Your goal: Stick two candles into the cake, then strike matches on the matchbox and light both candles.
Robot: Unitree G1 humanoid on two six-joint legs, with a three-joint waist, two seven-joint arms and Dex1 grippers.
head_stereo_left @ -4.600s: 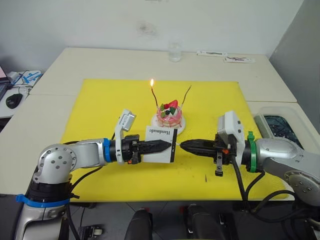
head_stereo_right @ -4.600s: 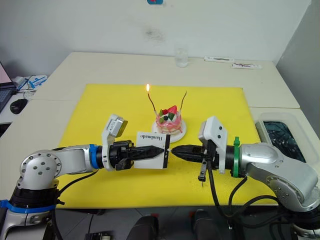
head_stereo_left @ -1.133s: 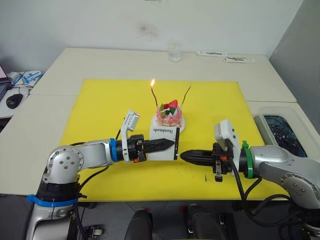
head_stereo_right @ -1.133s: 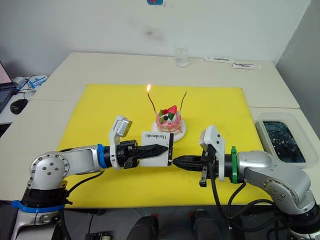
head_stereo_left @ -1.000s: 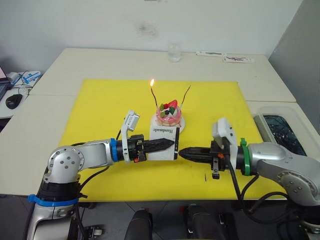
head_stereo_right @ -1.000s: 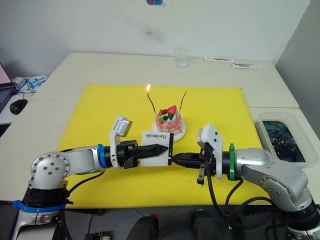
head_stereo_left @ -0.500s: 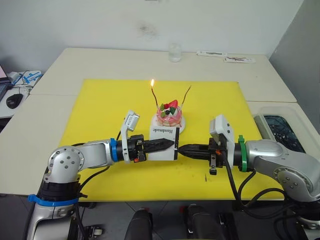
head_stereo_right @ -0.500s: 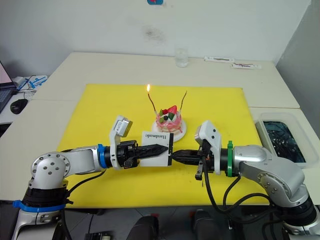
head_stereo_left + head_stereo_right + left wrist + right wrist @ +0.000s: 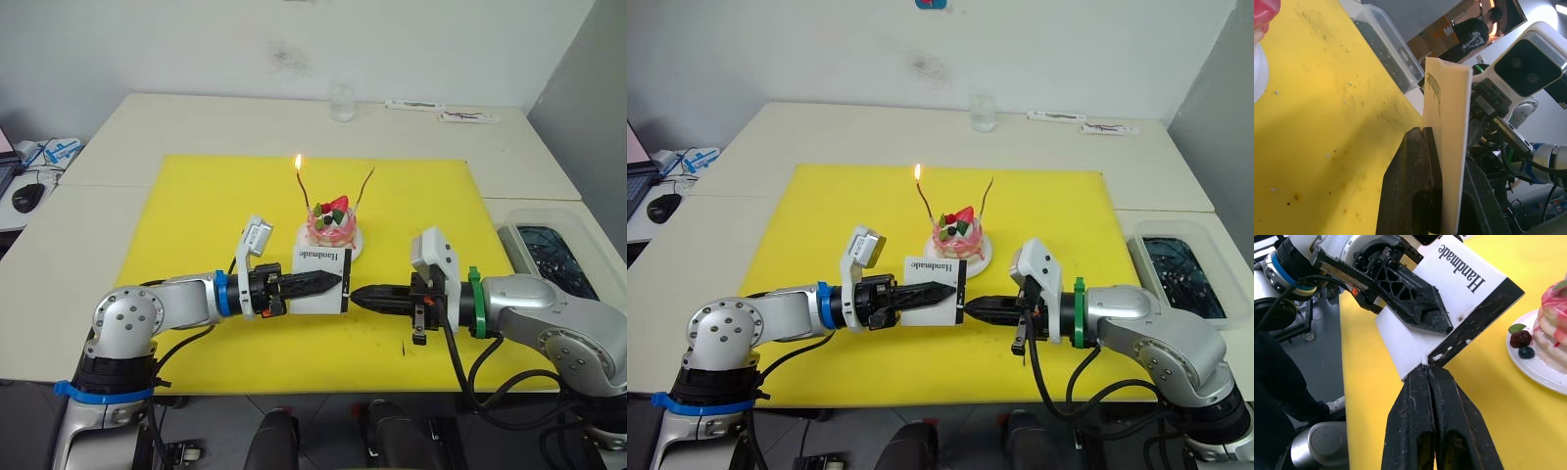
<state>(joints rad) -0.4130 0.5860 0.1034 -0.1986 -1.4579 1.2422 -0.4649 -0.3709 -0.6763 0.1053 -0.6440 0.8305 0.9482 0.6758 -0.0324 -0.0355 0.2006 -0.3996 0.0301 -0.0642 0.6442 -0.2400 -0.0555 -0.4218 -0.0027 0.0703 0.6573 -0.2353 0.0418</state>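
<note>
My left claw [image 9: 333, 282] grips white "Handmade" matchbox [image 9: 320, 280] upright before cake [image 9: 330, 225]. My right claw [image 9: 1426, 372] pinches match [image 9: 1423, 361] against black strip. Two candles in cake: reddish candle [image 9: 303, 190] burning, golden-brown candle [image 9: 364, 184] unlit.

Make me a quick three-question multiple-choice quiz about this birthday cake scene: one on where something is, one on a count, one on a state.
1. Where is the matchbox?
A. Flat on the mat
B. Held in the left end effector
C. On the cake's plate

2. How many candles are burning?
A. None
B. One
C. Two

3. The right end effector is:
A. Wide open
B. Shut, tip at the striking strip
C. Gripping the cake

Answers:
1 B, its fingers clamp the white box upright.
2 B, a flame tops the left candle; the right candle is unlit.
3 B, the right wrist view shows its fingers pressed together against the strip.
</note>
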